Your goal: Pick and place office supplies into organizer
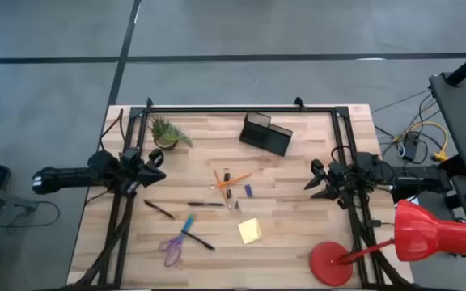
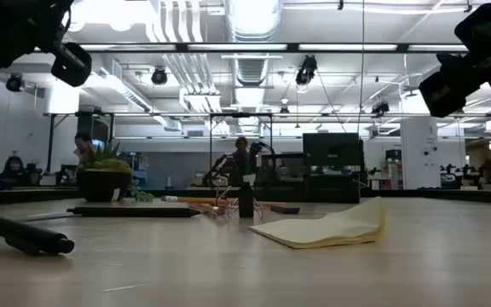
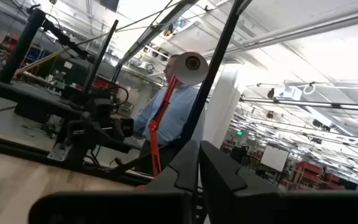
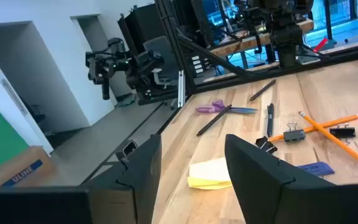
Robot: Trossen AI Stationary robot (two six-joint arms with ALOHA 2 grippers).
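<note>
The right gripper hangs released near the table's right edge; the left gripper is clenched, empty, near the left edge. Between them lie the office supplies; the organizer stands toward the back edge.

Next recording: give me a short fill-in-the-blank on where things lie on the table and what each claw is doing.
1. The yellow sticky-note pad lies nearer the ____ claw.
2. The left claw is shut; the right claw is ____.
3. The organizer stands at the table's back edge, and the scissors on the table have ____ handles.
4. The potted plant stands nearer the ____ claw.

Missing words: right; open; purple; left
</note>
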